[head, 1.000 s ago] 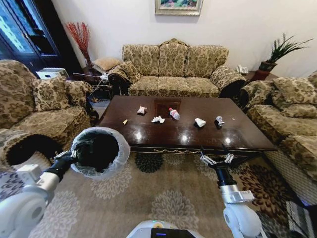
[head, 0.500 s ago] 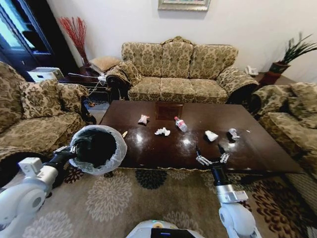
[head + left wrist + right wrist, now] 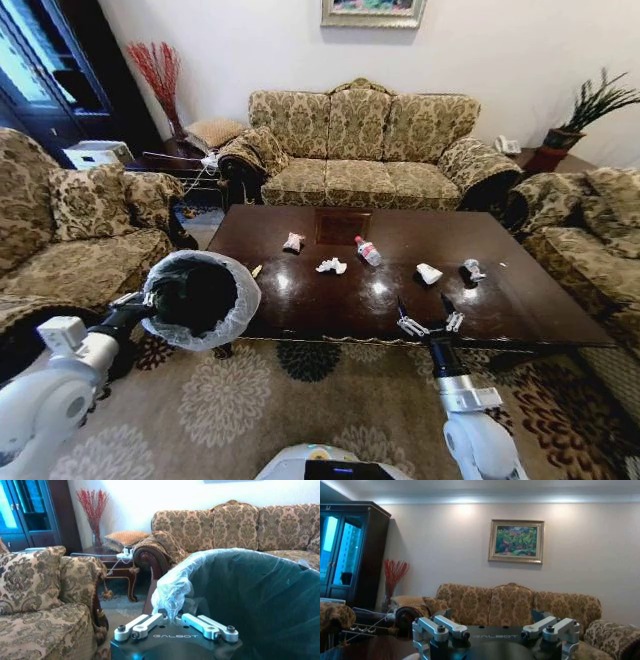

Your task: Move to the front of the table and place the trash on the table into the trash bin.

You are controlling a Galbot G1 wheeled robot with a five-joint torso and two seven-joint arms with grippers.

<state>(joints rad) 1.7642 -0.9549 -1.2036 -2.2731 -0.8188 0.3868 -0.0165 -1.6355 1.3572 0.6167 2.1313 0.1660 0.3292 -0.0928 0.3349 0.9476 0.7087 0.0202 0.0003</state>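
Scraps of trash (image 3: 331, 265) lie across the dark glossy reddish-brown wooden bench (image 3: 500, 300), so the right pincer (image 3: 428, 323), wide open and empty at its near edge, should reach forward while the left pincer (image 3: 135, 303), clamped on the bag-lined round black trash bin (image 3: 200, 298), holds it steady beside the bench.

head view high, looking down over table (image 3: 400, 290), left wrist close behind bin (image 3: 260, 603), right wrist level, all sharing far sofa (image 3: 370, 140)
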